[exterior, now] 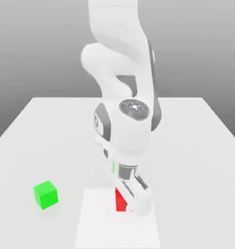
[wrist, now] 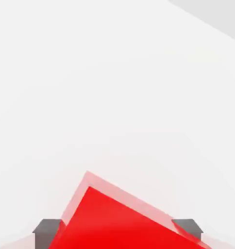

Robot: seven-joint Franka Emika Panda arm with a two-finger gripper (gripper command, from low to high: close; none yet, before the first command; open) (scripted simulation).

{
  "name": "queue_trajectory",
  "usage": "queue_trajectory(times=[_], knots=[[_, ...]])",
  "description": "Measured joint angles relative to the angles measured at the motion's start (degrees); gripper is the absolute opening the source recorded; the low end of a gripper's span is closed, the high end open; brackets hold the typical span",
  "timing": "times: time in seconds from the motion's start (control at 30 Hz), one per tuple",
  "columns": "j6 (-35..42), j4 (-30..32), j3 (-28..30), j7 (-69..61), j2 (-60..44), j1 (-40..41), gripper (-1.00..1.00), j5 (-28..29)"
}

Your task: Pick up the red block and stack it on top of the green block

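The red block (exterior: 120, 200) sits low near the table's front, mostly hidden behind the white hand. My gripper (exterior: 125, 203) is down around it with the fingers closed against its sides. In the hand view the red block (wrist: 119, 223) lies tilted between the two dark fingertips (wrist: 47, 232), which press on it from either side. The green block (exterior: 45, 194) rests on the table toward the exterior view's left, well apart from the gripper and untouched.
A brighter white square patch (exterior: 97, 223) marks the table under the gripper. The white table (exterior: 187, 146) stretches back and to both sides. The arm's bulk rises above the red block.
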State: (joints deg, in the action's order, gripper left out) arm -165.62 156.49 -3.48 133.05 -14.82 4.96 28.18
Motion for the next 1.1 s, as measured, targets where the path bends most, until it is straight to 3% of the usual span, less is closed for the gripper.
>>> queue_trajectory(times=[0.27,0.53,0.77,1.0,1.1], knots=[[3.4,0.07,1.01,0.56,2.84,-0.8,-1.0,0.95],[5.18,0.87,-0.51,-2.43,6.99,-0.08,-1.0,-3.04],[5.48,2.13,-2.81,-8.84,10.98,0.24,-1.0,-11.84],[5.54,3.5,-4.83,-19.22,14.63,-1.02,-1.0,-26.13],[6.56,3.27,-1.08,-27.21,15.74,-4.15,-1.0,-27.98]])
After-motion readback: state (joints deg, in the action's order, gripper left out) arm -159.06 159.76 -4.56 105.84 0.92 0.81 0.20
